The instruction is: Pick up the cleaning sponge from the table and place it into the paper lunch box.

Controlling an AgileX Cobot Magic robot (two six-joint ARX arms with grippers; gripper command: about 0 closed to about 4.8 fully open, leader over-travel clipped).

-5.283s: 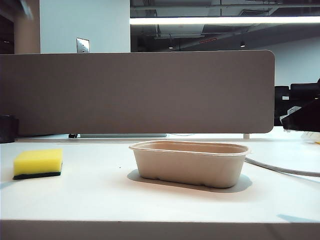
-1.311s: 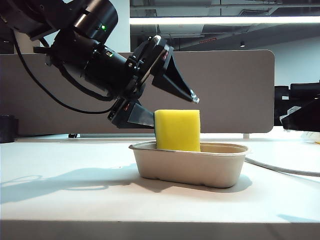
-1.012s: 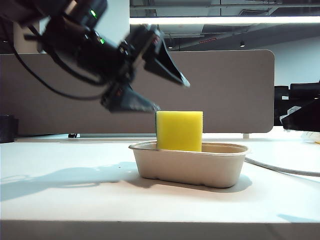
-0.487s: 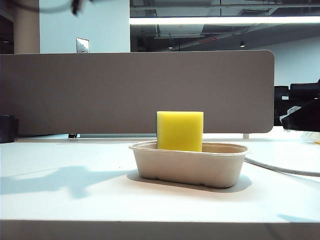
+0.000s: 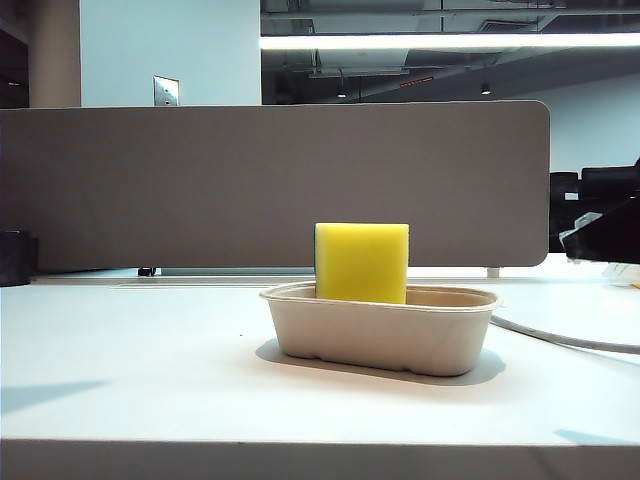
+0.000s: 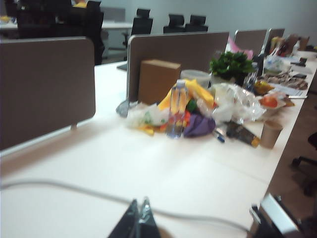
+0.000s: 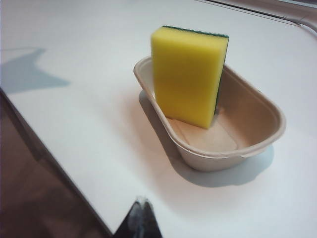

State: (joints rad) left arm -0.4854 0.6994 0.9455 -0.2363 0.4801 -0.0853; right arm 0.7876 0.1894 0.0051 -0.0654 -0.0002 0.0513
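Inside the paper lunch box point(image 5: 380, 335) on the bench point(image 5: 150, 380), the cleaning sponge point(image 5: 361, 262) stands on edge. Left claw point(image 6: 139, 218) is closed, empty, far away. Right claw point(image 7: 142, 214) is also closed, holding nothing, near the box.

The yellow sponge point(image 5: 361, 262) stood on end inside the paper lunch box point(image 5: 380, 330), sticking up well above the rim, toward the box's left end. The box sat on the white table point(image 5: 150, 370), a bit right of center. A grey-brown divider panel point(image 5: 200, 180) ran behind it, and a cable point(image 5: 560, 338) curved across the table to the box's right. Only the right gripper showed up in this shot.
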